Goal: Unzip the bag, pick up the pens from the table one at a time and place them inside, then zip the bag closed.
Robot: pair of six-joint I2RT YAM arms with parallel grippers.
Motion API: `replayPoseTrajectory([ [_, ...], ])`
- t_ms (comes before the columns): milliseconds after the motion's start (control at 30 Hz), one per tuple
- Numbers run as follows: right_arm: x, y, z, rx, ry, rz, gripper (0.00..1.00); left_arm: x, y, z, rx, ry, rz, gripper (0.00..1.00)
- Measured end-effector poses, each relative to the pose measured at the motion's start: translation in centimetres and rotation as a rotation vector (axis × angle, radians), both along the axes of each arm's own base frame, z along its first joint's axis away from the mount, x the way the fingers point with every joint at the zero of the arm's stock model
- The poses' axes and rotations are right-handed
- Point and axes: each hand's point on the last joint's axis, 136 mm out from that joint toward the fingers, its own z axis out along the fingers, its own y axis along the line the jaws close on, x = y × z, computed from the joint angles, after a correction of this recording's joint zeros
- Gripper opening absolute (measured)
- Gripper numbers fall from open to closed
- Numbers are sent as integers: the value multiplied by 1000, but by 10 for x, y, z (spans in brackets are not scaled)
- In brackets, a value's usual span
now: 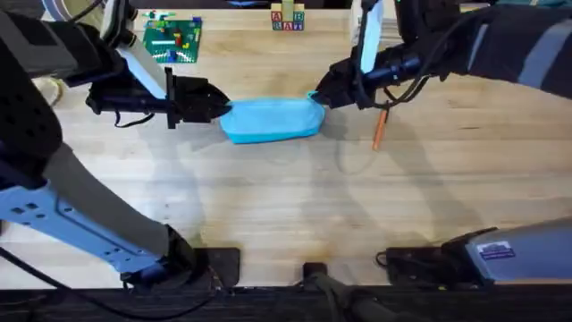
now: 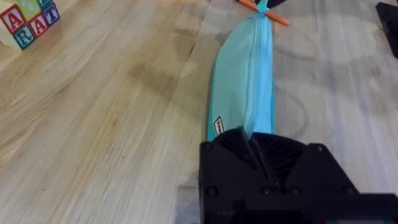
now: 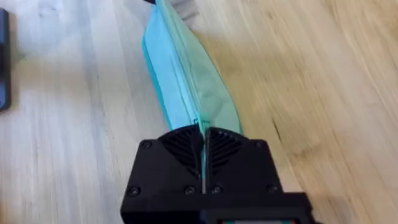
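Lying lengthwise across the middle of the bench (image 1: 268,206), towards its far half, the bag (image 1: 271,120) is a light blue, soft fabric pouch, long and oval, with its ends pointing left and right. Its zipper (image 2: 261,74) runs the whole length along the top, and in both wrist views the two sides meet in one closed seam. The fabric is pulled into a ridge along that seam, the sides sloping down to the wood. A small white label (image 2: 218,127) sits on the side near the left end.

The left tool (image 1: 214,105) is at the bag's left end, its black fingers pinched together on the fabric there; the left wrist view shows the pouch running straight out from between them. The right tool (image 1: 320,95) is at the bag's right end, its fingers likewise closed tight, with the zipper line and a bit of teal vanishing into the thin slit between them. The two tools face one another along the pouch.

The orange pen (image 1: 379,131) lies on the bench just right of the bag, apart from it, beneath the right arm, its length running near to far.

Farther off, at the far edge, rest a green board (image 1: 173,38) with small coloured pieces and some lettered blocks (image 1: 287,18).
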Motion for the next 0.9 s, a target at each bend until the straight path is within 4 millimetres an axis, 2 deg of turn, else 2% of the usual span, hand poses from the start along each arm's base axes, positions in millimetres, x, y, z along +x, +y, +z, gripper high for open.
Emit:
replayPoseTrajectory([
  [467, -9, 32, 6, 9, -65, 81, 31, 0, 0, 0, 0, 0, 0, 42],
  [900, -26, 73, 14, 27, -151, 185, 31, 0, 0, 0, -2, -1, 1, 42],
])
